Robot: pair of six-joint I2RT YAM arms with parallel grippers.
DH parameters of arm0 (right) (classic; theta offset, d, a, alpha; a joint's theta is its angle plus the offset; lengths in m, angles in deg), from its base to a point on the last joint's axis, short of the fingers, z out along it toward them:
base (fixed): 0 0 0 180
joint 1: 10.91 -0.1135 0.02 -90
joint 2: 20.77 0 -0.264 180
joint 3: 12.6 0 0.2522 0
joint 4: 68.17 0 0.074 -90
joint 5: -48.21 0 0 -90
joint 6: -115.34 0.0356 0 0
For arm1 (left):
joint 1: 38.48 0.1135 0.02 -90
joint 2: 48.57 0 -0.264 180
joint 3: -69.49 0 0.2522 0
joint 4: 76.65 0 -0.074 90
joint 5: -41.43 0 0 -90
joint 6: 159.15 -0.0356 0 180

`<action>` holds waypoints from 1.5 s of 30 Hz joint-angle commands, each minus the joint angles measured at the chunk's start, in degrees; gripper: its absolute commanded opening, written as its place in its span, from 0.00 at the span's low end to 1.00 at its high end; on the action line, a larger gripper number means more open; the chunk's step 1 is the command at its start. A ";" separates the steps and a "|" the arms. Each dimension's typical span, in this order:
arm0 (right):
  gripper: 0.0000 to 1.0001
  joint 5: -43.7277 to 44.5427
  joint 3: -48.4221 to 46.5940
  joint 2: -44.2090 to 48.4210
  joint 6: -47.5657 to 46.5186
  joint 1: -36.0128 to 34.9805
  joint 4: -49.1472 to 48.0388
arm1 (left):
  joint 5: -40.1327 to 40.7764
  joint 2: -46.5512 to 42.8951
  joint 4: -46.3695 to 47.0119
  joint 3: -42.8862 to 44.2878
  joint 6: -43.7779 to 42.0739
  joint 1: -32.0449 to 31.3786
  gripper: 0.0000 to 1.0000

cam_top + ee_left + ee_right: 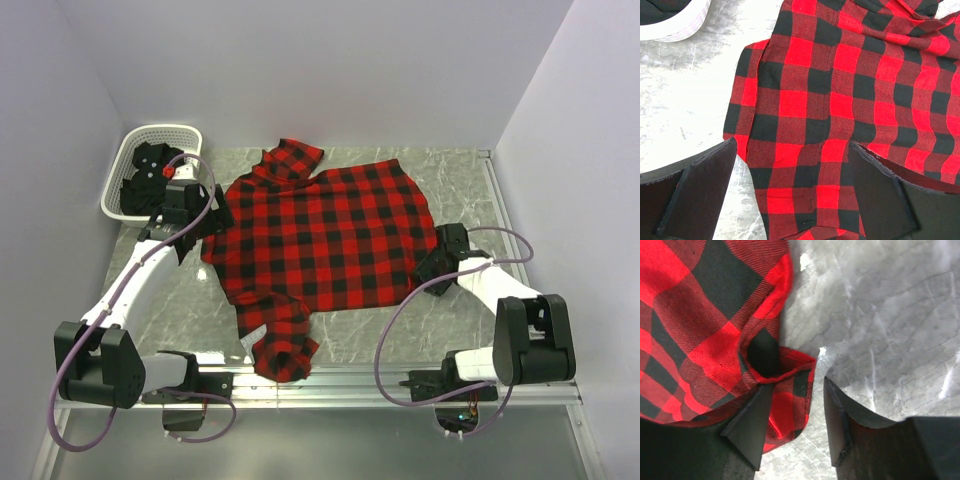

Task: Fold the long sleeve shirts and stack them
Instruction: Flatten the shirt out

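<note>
The grey marbled table [460, 190] carries the red-and-black flannel shirt [330, 235], which lies spread flat across its middle, collar toward the left and one sleeve folded down toward the near edge. Beyond the flannel's far-left shoulder stands a white lattice basket [160, 131], apart from the flannel, with the black shirt [143, 160] bunched inside it. The left gripper [792, 150] hangs over the flannel's left edge, its jaws spread wide and straddling that edge: one finger is above bare table, the other above the checked cloth, and neither presses the fabric. The right gripper [796, 390] sits low at the flannel's right edge, jaws partly spread; a curled-up fold of the hem lies against the inner finger, while bare table shows in the gap before the outer finger.
</note>
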 commanded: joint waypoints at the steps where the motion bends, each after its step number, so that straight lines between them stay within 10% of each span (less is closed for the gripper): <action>1: 0.51 4.44 -1.07 -2.63 -0.41 -2.76 4.45 | -0.93 -0.05 1.10 0.02 -1.02 0.01 0.99; 21: 0.00 8.67 -2.84 -7.47 -0.85 -4.88 9.12 | -0.85 -1.37 1.10 -0.25 -1.19 -0.08 0.99; 40: 0.04 11.93 -3.98 7.20 -0.94 -4.88 27.66 | 0.47 -1.46 0.66 0.02 -1.54 0.01 0.99; 45: 0.37 11.66 -3.54 9.93 -0.41 -4.97 28.02 | 0.30 -1.37 0.66 -0.07 -1.46 0.01 0.99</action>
